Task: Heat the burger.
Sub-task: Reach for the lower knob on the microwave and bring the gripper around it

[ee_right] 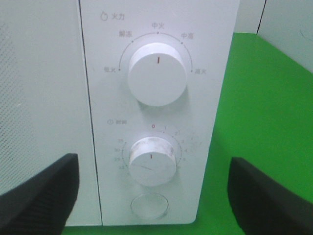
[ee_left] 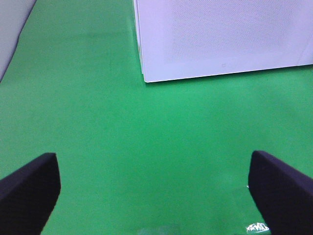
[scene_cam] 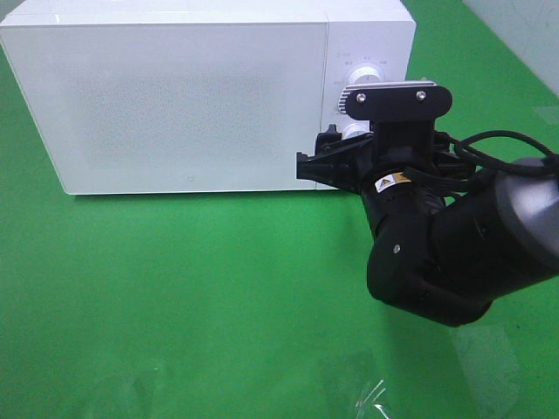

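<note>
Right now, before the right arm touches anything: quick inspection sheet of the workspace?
Surface: green mat, flat.
Job's things: burger not seen in any view. The microwave has its door shut and a front that is not see-through, so I cannot tell whether the burger is inside. The upper knob mark points straight up and the lower knob mark points at 0.
Clutter: glossy clear patch near the mat's front edge; otherwise nothing seen.
Grippers: right gripper open, facing the control panel at the lower knob. Left gripper open over the mat.
Cables: black cable loops off the right arm.
Surroundings: pale wall panel behind.
</note>
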Motion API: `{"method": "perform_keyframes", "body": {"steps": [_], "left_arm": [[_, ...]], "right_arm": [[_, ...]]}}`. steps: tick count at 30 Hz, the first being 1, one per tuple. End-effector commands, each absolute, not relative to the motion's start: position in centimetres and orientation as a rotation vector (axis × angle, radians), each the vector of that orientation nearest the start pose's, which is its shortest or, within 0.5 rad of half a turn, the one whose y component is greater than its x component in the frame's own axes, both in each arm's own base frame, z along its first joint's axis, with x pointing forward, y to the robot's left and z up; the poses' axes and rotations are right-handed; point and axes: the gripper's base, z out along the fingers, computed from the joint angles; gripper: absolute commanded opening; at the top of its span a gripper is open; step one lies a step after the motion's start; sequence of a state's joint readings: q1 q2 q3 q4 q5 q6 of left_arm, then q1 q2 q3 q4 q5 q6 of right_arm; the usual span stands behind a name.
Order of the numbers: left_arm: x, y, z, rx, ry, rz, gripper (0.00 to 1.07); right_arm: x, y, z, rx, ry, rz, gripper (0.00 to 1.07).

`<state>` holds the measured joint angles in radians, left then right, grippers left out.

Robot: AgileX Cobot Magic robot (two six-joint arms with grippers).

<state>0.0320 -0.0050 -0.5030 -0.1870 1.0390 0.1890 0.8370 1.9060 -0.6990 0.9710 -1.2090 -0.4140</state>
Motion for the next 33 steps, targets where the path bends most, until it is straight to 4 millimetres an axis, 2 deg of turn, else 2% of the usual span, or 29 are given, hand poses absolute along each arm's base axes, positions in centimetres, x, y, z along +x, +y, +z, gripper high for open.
{"method": "perform_keyframes", "body": {"steps": [1,14,26,33], "left_arm": [[-0.9,-1.5,28.0,0.156,1.965,-0.082,1.03],[-0.8,-1.5,28.0,0.155,1.970,-0.077,1.03],[-0.8,-1.4,28.0,0.156,1.974,-0.074,1.03],[-0.8,-1.4,28.0,0.156,1.974,-0.074,1.03]], "right_arm": [[27.0,18.6,15.7,0.022,1.605,-0.063,0.74],[28.6,20.1,14.1,0.003,1.615,-0.045,0.74],[30.1,19.4,13.0,0.007,1.651,-0.056,0.74],[30.8,19.9,12.5,-0.009,1.668,-0.041,0.74]]}}
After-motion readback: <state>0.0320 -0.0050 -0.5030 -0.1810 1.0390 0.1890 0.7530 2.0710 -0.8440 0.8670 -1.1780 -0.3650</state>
